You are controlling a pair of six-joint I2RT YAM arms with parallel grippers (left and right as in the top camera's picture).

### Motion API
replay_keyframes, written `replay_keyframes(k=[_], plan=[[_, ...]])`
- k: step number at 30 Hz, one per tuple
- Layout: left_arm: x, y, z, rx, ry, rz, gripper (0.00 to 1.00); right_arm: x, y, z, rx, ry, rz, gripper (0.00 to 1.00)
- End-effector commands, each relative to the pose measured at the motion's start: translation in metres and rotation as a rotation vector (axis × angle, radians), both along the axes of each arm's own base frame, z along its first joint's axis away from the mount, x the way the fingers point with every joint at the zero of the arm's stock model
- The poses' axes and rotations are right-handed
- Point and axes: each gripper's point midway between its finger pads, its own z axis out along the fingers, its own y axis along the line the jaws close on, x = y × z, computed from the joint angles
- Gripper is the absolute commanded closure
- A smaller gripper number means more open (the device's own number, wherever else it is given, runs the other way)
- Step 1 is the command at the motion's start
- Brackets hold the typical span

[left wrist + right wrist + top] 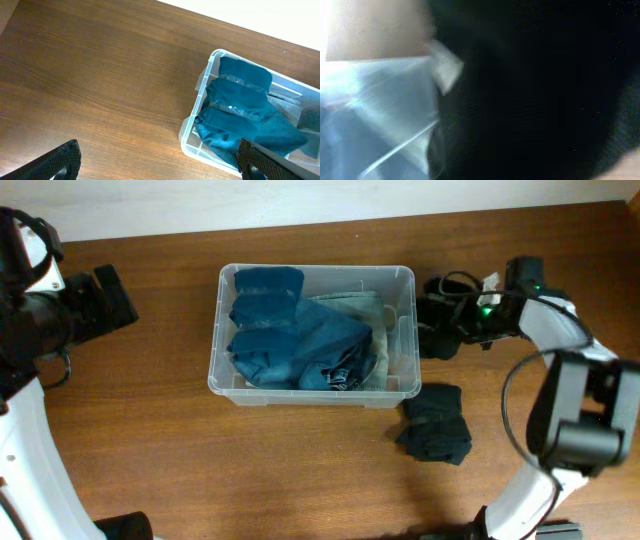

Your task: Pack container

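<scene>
Black cloth [530, 90] is crowding the right wrist lens, blotting out all but a slice of clear plastic wall on its left. At the far left, the left claw [160, 165] is hanging over bare counter [150, 440], its fingers spread wide and holding nothing, well apart from the bin [316, 393]. The bin is sitting mid-counter, with blue clothes [290, 340] filling its left and middle and a pale garment [362, 308] lying along its right side. Just beside the bin's right wall the right claw [438, 330] is hovering with the black cloth bunched at it. I cannot tell whether its fingers are closed on that cloth, since the fabric is hiding them. A dark bundle [435, 425] is lying on the counter near the bin's right front corner. The step appears to be bringing the black cloth in. Doing it well probably means lifting the cloth clear of the rim, then carrying it over the pale garment, where there seems most room, so no trailing edge is catching the wall.
</scene>
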Motion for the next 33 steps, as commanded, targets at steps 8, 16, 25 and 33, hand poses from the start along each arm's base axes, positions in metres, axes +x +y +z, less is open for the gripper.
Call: replay_keyframes(k=[8, 16, 25, 33], plan=[[-0.002, 0.002, 0.002, 0.001, -0.007, 0.015, 0.0, -0.07, 0.061, 0.265, -0.112, -0.663, 0.12, 0.96], [-0.002, 0.002, 0.002, 0.001, -0.007, 0.015, 0.01, -0.1, 0.133, 0.298, -0.074, -0.813, 0.332, 0.96], [-0.002, 0.002, 0.002, 0.001, -0.007, 0.015, 0.01, -0.073, 0.204, 0.22, -0.078, -0.759, 0.687, 0.96], [-0.002, 0.002, 0.002, 0.001, -0.007, 0.015, 0.01, -0.032, 0.206, 0.074, -0.185, -0.469, 0.796, 0.96]])
